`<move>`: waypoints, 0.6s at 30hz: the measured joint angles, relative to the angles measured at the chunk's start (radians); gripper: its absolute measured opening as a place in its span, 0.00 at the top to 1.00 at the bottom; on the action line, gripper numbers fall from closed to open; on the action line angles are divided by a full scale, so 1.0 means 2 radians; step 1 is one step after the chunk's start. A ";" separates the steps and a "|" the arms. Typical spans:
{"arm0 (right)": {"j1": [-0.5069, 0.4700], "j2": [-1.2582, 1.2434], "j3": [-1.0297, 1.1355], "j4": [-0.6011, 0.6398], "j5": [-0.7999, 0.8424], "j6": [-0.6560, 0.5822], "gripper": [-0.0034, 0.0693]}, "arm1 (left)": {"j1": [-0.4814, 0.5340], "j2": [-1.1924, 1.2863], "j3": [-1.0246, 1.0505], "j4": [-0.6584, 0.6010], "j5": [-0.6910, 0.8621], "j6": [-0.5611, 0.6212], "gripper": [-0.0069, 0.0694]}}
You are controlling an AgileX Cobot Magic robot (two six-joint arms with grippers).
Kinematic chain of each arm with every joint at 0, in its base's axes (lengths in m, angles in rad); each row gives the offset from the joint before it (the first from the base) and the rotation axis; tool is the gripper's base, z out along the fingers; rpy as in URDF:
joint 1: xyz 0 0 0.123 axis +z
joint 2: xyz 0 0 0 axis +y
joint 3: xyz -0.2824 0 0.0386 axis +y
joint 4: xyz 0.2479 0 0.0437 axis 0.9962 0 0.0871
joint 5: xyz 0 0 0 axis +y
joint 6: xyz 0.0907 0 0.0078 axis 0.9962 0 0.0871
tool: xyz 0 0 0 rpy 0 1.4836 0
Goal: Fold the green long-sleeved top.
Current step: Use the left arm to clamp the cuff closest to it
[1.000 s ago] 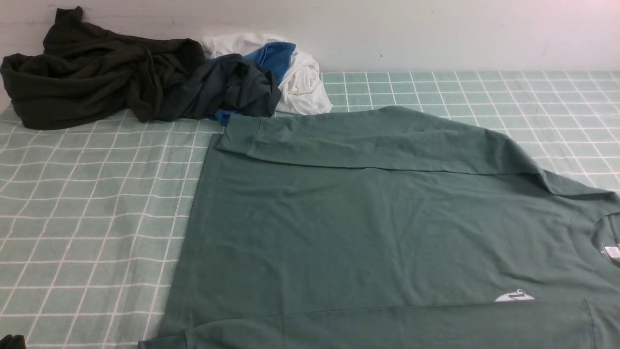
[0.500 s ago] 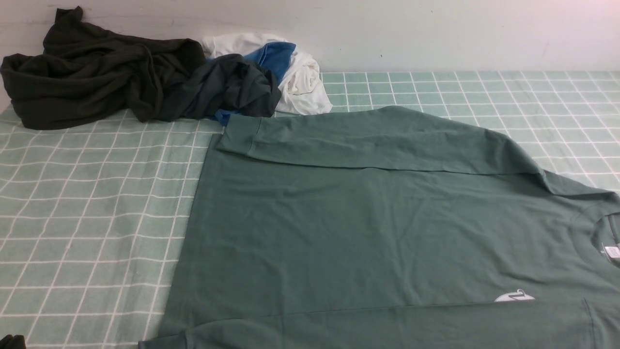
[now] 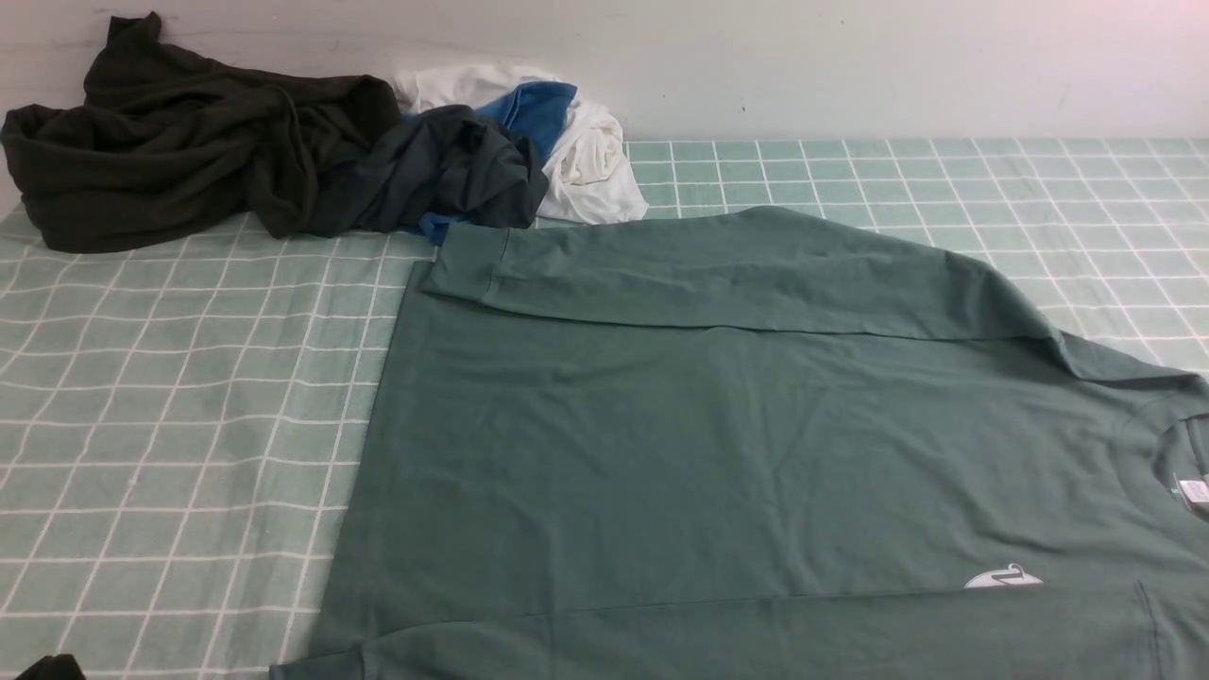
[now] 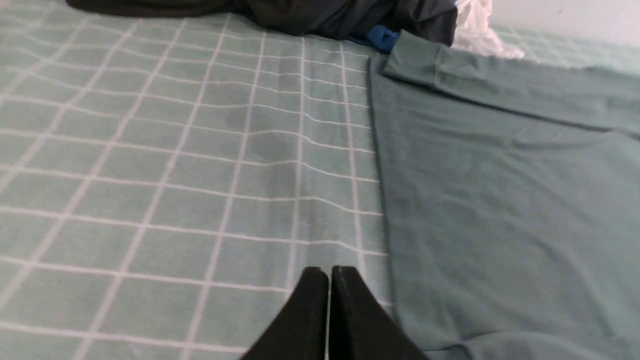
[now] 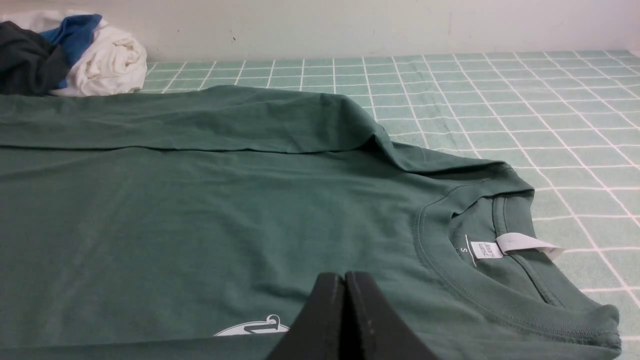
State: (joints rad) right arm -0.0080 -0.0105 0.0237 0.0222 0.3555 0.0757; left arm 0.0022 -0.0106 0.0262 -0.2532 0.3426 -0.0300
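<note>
Both grippers are clenched, jaws pressed together with nothing between them. The left gripper [image 4: 330,274] sits over the checked cloth [image 4: 150,175], just beside the hem edge of the green long-sleeved top [image 3: 737,444], and the right gripper [image 5: 345,277] sits over the top's chest, near the small white logo [image 5: 252,328]. I see the top spread flat and front up across the middle and right of the cloth, with its hem toward the left and its collar [image 5: 450,272] toward the right (a white neck label [image 5: 525,243] shows inside it). Its far sleeve [image 3: 718,274] is folded in across the body, cuff at the hem end, and the near sleeve [image 3: 756,637] lies along the near edge, partly cropped in the front view. At the far left, against the wall [image 3: 850,66], a very dark olive garment [image 3: 179,142] lies crumpled beside a dark grey garment [image 3: 444,170], bunched with a blue one [image 3: 534,109] and a white one [image 3: 595,161]; the grey one touches the far cuff.
</note>
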 joint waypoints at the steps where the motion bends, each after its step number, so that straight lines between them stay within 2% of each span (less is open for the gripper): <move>1: 0.000 0.000 0.000 0.003 0.000 0.000 0.97 | 0.000 0.000 0.001 -0.022 0.000 -0.012 0.91; 4: 0.000 0.000 0.000 0.022 0.000 0.002 0.97 | 0.000 0.000 0.001 -0.093 0.000 -0.043 0.91; 5: 0.000 0.000 0.000 0.059 0.001 0.010 0.97 | 0.000 0.000 0.001 -0.154 0.000 -0.064 0.91; 8: 0.000 0.000 0.000 0.157 0.003 0.043 0.97 | 0.000 0.000 0.001 -0.234 -0.001 -0.075 0.91; 13: 0.000 0.000 0.000 0.353 0.006 0.097 0.97 | 0.000 0.000 0.002 -0.286 -0.006 -0.075 0.91; 14: 0.000 0.000 0.000 0.359 0.006 0.098 0.97 | 0.000 0.000 0.002 -0.286 -0.006 -0.075 0.91; 16: 0.000 0.000 0.000 0.413 0.003 0.095 0.97 | 0.000 0.000 0.002 -0.292 -0.009 -0.074 0.91; 18: 0.000 0.000 0.000 0.419 0.003 0.083 0.97 | 0.000 0.000 0.001 -0.294 -0.009 -0.066 0.91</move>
State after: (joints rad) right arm -0.0080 -0.0105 0.0227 0.8606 0.3608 0.2411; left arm 0.0022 -0.0106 0.0283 -0.8405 0.3256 -0.1623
